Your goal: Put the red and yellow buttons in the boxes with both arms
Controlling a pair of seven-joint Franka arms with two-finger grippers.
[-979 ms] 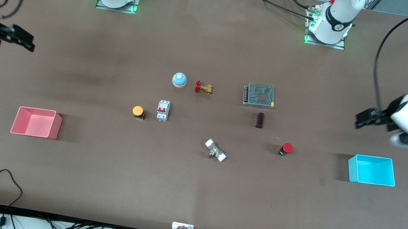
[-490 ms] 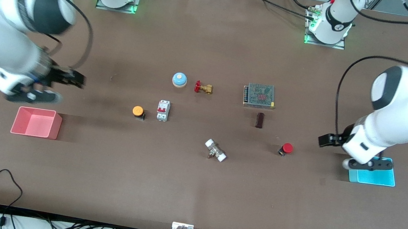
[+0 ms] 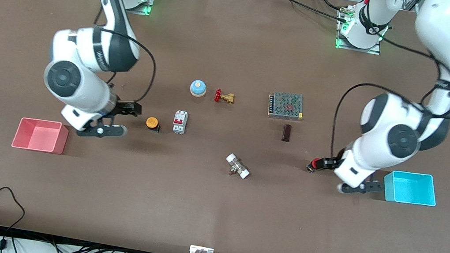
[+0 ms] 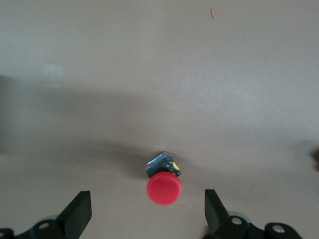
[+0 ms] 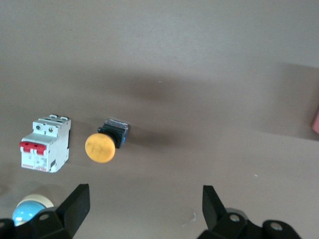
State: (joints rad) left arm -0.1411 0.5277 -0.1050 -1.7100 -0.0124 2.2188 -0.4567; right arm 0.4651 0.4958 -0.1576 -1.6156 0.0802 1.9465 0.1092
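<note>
Front view: the right claw (image 3: 135, 108) hangs beside the yellow button (image 3: 152, 123), near the pink box (image 3: 40, 135); the left claw (image 3: 321, 163) is at the red button (image 3: 315, 162), near the cyan box (image 3: 410, 188), so each arm probably serves its nearest pair. Left wrist view: fingers (image 4: 79, 213) spread wide, empty, the red button (image 4: 164, 188) centred between them on the tabletop (image 4: 159, 74). Right wrist view: claw equally wide, empty; the yellow button (image 5: 100, 147) stands beside a circuit breaker (image 5: 45, 144), off-centre.

I see a round red-capped push-button on a black base (image 3: 314, 163), a round orange-yellow-capped push-button on a black base (image 3: 152, 123), a pink-red rectangular plastic bin (image 3: 40, 135), a cyan rectangular plastic bin (image 3: 410, 188), all on my brown desk (image 3: 212, 214).
</note>
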